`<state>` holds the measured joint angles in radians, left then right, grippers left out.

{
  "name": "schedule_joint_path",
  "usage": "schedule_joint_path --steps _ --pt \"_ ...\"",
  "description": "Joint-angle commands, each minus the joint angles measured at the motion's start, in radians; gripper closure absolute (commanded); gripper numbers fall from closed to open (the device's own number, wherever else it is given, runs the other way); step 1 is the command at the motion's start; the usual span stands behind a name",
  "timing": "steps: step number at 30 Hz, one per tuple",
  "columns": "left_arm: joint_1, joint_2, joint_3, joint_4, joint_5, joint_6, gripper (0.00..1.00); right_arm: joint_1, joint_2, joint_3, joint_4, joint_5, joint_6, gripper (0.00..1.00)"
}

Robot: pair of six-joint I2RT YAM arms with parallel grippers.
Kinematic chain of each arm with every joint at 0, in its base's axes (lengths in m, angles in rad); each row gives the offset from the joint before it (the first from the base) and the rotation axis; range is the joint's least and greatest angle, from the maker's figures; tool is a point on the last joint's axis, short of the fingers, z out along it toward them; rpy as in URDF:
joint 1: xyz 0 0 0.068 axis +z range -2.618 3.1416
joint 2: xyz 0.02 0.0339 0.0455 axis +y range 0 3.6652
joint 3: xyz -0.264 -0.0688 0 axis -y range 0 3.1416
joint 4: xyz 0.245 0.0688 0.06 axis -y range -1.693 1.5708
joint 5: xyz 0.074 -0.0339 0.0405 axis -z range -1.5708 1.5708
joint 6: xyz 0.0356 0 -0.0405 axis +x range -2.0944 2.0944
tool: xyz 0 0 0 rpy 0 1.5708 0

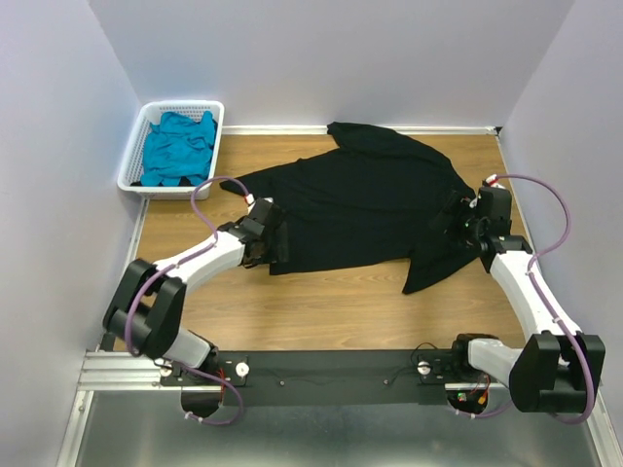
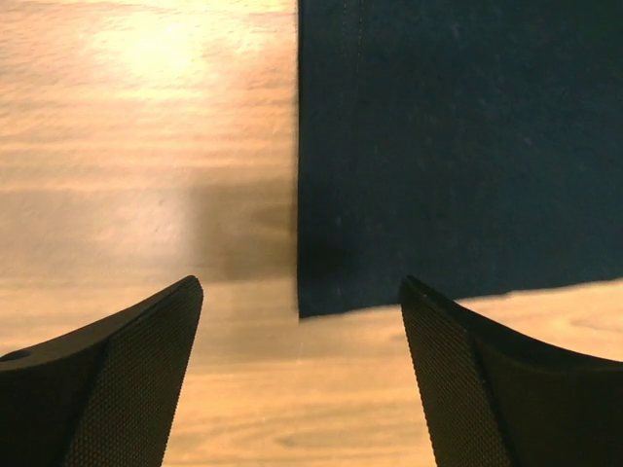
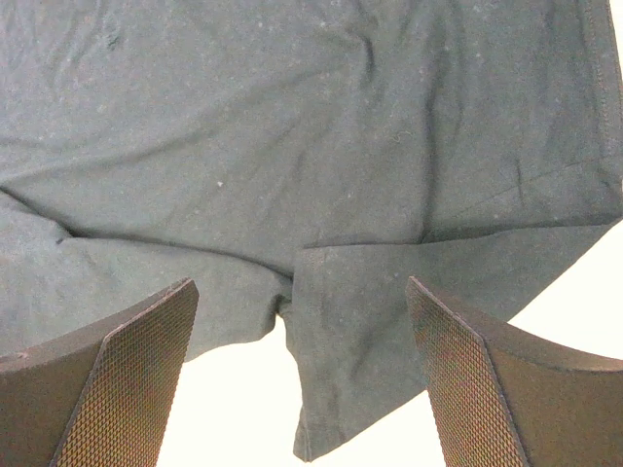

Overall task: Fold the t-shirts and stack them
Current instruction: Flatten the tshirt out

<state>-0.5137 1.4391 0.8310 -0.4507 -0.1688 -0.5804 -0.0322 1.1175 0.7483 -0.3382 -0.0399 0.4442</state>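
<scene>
A large black t-shirt (image 1: 360, 199) lies spread across the middle of the wooden table. A teal-blue t-shirt (image 1: 177, 146) lies crumpled in the white basket at the back left. My left gripper (image 1: 271, 243) is open and empty over the black shirt's near left corner (image 2: 311, 302); that corner shows just ahead of its fingers (image 2: 146, 370). My right gripper (image 1: 465, 222) is open and empty above the shirt's right side, where a folded flap of cloth (image 3: 360, 360) lies between its fingers (image 3: 458, 370).
The white slotted basket (image 1: 132, 161) stands in the back left corner against the wall. Walls close in the table on the left, back and right. Bare wood (image 1: 321, 306) lies between the shirt and the arm bases.
</scene>
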Motion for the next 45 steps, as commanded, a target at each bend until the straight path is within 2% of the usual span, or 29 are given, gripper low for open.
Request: schedule_joint_path --steps 1,5,13,19,23,24,28,30,38,40,43,45 --pt "-0.019 0.082 0.059 0.03 -0.041 -0.006 0.13 0.003 -0.027 -0.021 -0.015 0.009 0.001 0.05" --pt "-0.029 0.136 0.076 0.03 -0.044 -0.001 0.19 0.003 -0.044 -0.023 -0.016 0.018 -0.004 0.05" --pt "-0.062 0.191 0.057 0.024 -0.051 0.002 0.2 0.003 -0.05 -0.035 -0.016 0.021 -0.004 0.05" --pt "-0.081 0.227 0.037 0.011 -0.051 -0.012 0.32 0.003 -0.064 -0.041 -0.015 0.028 -0.002 0.05" --pt "-0.086 0.222 0.026 0.007 -0.044 -0.016 0.49 0.003 -0.065 -0.04 -0.016 0.028 0.004 0.05" --pt "-0.086 0.216 0.025 0.007 -0.04 -0.016 0.61 0.003 -0.064 -0.038 -0.015 0.026 0.004 0.05" --pt "-0.086 0.193 0.017 0.006 -0.037 -0.018 0.82 0.003 -0.062 -0.038 -0.016 0.029 0.01 0.05" --pt "-0.086 0.169 0.016 0.001 -0.037 -0.012 1.0 0.003 -0.062 -0.04 -0.021 0.034 0.014 0.05" --pt "-0.085 -0.009 0.077 -0.032 -0.086 0.025 1.0 0.003 0.001 -0.02 -0.192 0.188 0.034 0.06" --pt "-0.082 -0.037 0.091 -0.016 -0.087 0.043 1.0 0.003 0.03 -0.01 -0.205 0.196 0.025 0.1" --pt "-0.08 -0.051 0.092 0.03 -0.048 0.083 1.0 0.003 0.083 0.038 -0.216 0.166 0.007 0.23" --pt "-0.08 -0.048 0.086 0.049 -0.018 0.12 1.0 0.006 0.123 0.069 -0.261 0.155 0.005 0.25"
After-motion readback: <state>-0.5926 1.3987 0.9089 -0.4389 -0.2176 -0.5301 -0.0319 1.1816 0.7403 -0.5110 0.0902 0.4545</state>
